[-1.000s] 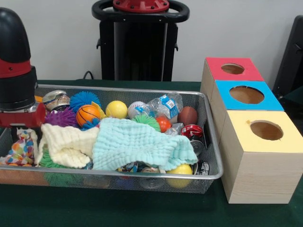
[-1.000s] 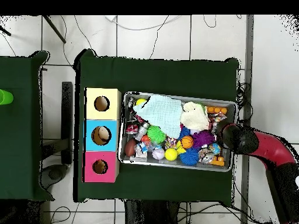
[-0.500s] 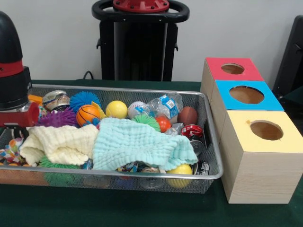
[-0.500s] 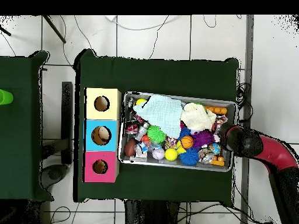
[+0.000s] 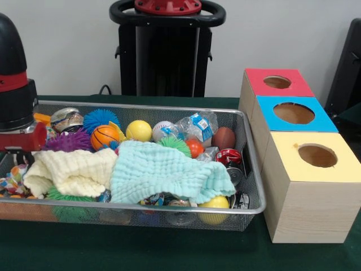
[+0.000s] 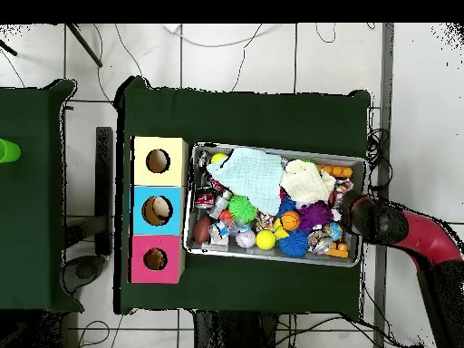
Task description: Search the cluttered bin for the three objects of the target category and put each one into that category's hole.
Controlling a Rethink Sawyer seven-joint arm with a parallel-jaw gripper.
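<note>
Wire bin [image 5: 248,210], front edge to back: soft mint cloth [image 5: 163,175] and cream cloth [image 5: 73,172] drape light balls; smooth yellow ball [image 5: 139,130] near back rim, graspable across its middle. Gripper [image 5: 20,144] at left end; finger state cannot be told.

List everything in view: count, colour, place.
Wire bin: 1, silver mesh, on the green table.
Cloths: 2, a mint cloth mid-bin at the front, a cream cloth beside it toward the arm.
Smooth balls: yellow ball, mini basketball, baseball, brown football, along the far side.
Spiky balls: blue spiky ball, purple spiky ball, green spiky ball.
Crushed cans and plastic wrappers: count unclear, scattered, partly under the cloths.
Wooden boxes: 3, each with a round hole, in a row beside the bin: red box, blue box, yellow box.
Robot arm: 1, red and black, over the bin end farthest from the boxes; jaws hidden.
</note>
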